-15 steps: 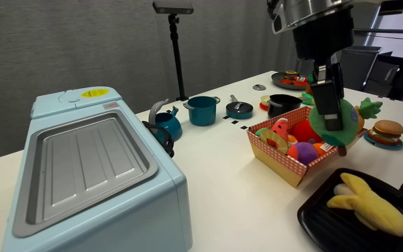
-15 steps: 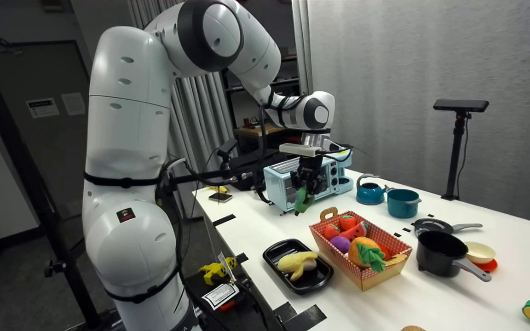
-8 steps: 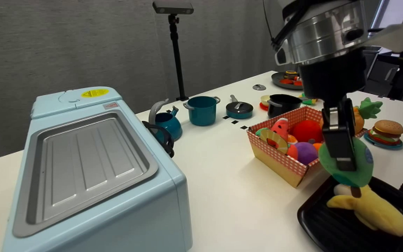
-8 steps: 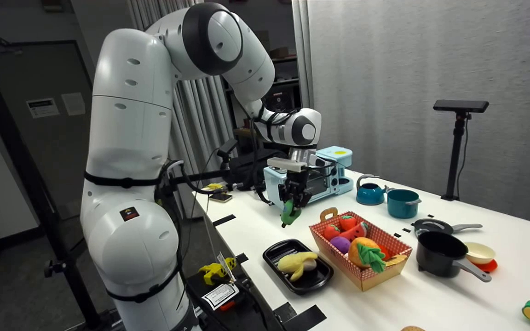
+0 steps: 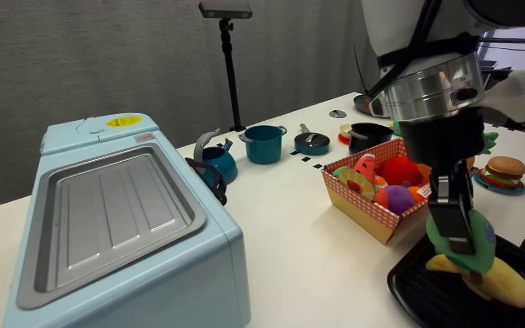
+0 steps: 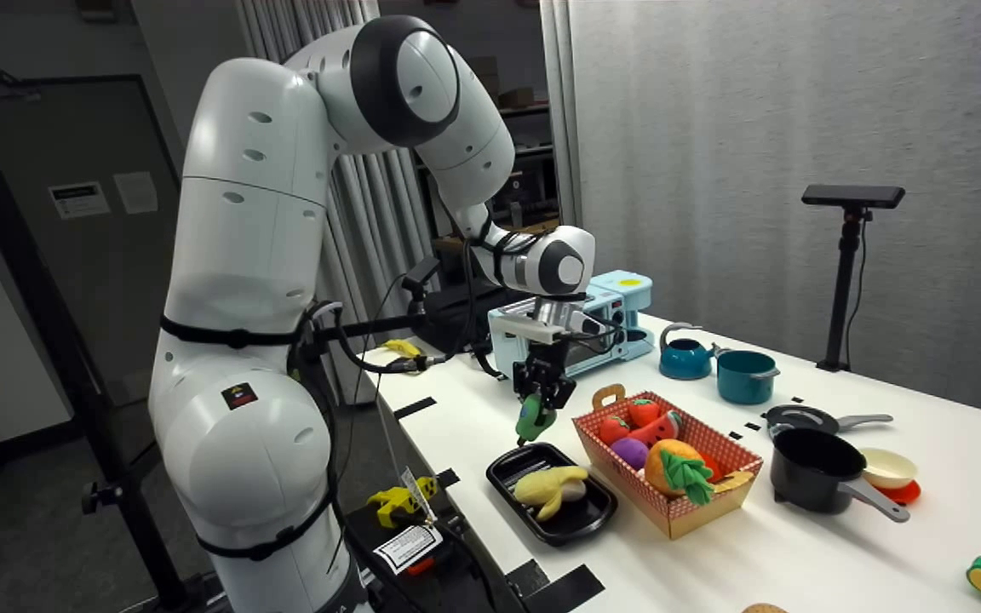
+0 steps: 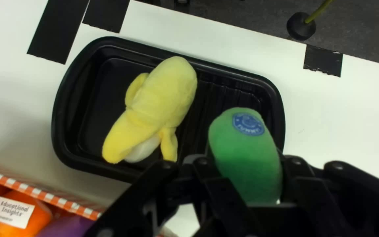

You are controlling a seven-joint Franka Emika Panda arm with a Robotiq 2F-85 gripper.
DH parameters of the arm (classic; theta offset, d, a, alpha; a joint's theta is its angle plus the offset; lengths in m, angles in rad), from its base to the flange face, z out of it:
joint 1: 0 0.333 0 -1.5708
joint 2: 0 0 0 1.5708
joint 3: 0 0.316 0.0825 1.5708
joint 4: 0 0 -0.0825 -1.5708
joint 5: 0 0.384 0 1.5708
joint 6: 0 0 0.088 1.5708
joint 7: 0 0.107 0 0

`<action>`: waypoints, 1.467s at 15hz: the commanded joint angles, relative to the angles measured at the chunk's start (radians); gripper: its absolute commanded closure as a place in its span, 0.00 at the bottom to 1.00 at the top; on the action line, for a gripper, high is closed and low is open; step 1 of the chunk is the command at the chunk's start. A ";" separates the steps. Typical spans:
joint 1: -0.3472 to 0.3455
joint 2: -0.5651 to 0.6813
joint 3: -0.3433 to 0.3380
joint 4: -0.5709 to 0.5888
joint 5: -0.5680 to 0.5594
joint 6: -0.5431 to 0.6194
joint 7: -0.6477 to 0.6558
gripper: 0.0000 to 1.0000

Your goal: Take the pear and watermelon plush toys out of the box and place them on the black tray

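Observation:
My gripper (image 7: 244, 164) is shut on the green pear plush (image 7: 248, 148) with a blue label, seen in the wrist view. In both exterior views the pear (image 5: 485, 239) (image 6: 533, 419) hangs stem down, just above one end of the black tray (image 5: 426, 291) (image 6: 580, 518). In the wrist view it overlaps the tray's ridged end (image 7: 100, 85). The red watermelon slice plush (image 5: 365, 166) (image 6: 657, 428) lies among other toys in the box (image 5: 356, 214) (image 6: 627, 502). The watermelon is out of view in the wrist view.
A yellow banana plush (image 7: 163, 98) lies in the tray's other part. The box stands close beside the tray. It also holds a purple toy (image 6: 629, 451) and a pineapple plush (image 6: 674, 464). A blue toy oven (image 5: 217, 273) and a toy burger (image 5: 504, 173) are on the table.
My gripper has carried the pear away from beside the box, lower and over to the tray's end. The banana, box and tray have not moved.

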 commanded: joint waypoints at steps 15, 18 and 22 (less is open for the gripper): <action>-0.048 -0.060 -0.079 0.016 0.004 0.024 0.016 0.00; -0.061 -0.040 -0.095 0.066 -0.011 0.054 0.004 0.00; -0.077 0.012 -0.100 0.134 -0.006 0.080 -0.028 0.00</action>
